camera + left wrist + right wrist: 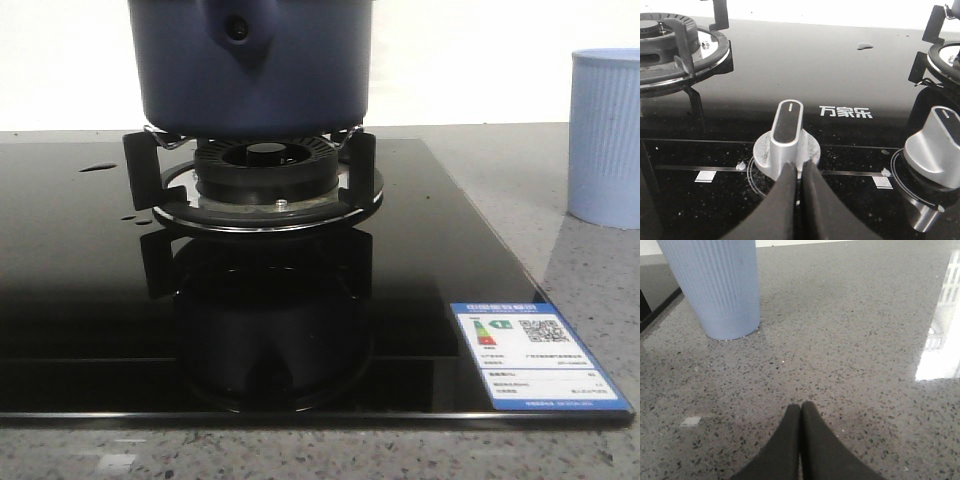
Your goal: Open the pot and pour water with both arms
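The dark navy-blue pot (pixel 250 70) stands on the gas burner (pixel 265 180) in the front view, its handle stub with a round hole (pixel 237 30) facing me; its top and lid are cut off by the frame. A pale blue ribbed cup (pixel 605 135) stands on the counter to the right, and it also shows in the right wrist view (pixel 717 285). My left gripper (pixel 799 167) is shut and empty, just in front of a silver stove knob (pixel 786 140). My right gripper (pixel 801 407) is shut and empty above the grey counter, short of the cup. Neither gripper shows in the front view.
The black glass cooktop (pixel 100 300) carries an energy label (pixel 535 355) at its front right corner. A second silver knob (pixel 935 145) is to the right of the first, and another burner (pixel 675 55) lies beyond. Speckled grey counter (pixel 850 340) surrounds the cup. A water drop (pixel 864 46) lies on the glass.
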You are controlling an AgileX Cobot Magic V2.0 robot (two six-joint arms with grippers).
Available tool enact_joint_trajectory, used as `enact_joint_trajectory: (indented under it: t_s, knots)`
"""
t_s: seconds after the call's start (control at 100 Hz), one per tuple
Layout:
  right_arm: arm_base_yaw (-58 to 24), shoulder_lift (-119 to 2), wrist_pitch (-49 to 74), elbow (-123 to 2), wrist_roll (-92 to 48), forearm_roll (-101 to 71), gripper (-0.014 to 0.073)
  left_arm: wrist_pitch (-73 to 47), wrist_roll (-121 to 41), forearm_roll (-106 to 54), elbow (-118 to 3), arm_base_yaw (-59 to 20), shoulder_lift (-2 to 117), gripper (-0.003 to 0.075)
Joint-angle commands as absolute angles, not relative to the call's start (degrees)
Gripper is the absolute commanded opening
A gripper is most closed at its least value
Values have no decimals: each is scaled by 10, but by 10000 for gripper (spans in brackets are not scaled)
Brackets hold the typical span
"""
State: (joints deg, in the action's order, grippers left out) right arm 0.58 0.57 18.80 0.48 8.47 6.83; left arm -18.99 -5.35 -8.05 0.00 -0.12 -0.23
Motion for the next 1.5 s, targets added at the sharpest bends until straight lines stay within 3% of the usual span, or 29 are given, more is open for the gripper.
enact_joint_trajectory:
  t_s: [0.0,0.21,0.33,0.58,0.76,0.93,1.29,1.49]
  knots:
    - [5,15,177,21,79,69,-67,-166,-48,-87,20,0,-17,-19]
    - [5,15,124,21,79,87,-67,-164,-48,-87,20,0,-17,-19]
    - [5,15,41,21,81,-11,-67,-112,-48,-101,20,0,-17,-19]
    - [5,15,-21,21,84,-174,-67,102,-48,-562,19,0,-17,-19]
    - [5,15,-12,-3,84,-248,-67,132,-47,-834,13,0,-17,-19]
    - [5,12,47,-59,84,-248,-67,137,-47,-848,14,0,-17,-19]
    - [5,-42,58,-126,84,-246,-67,157,-47,-848,14,0,-17,-19]
    - [4,-78,126,-184,66,-246,-67,45,-48,-766,-11,0,-17,-19]
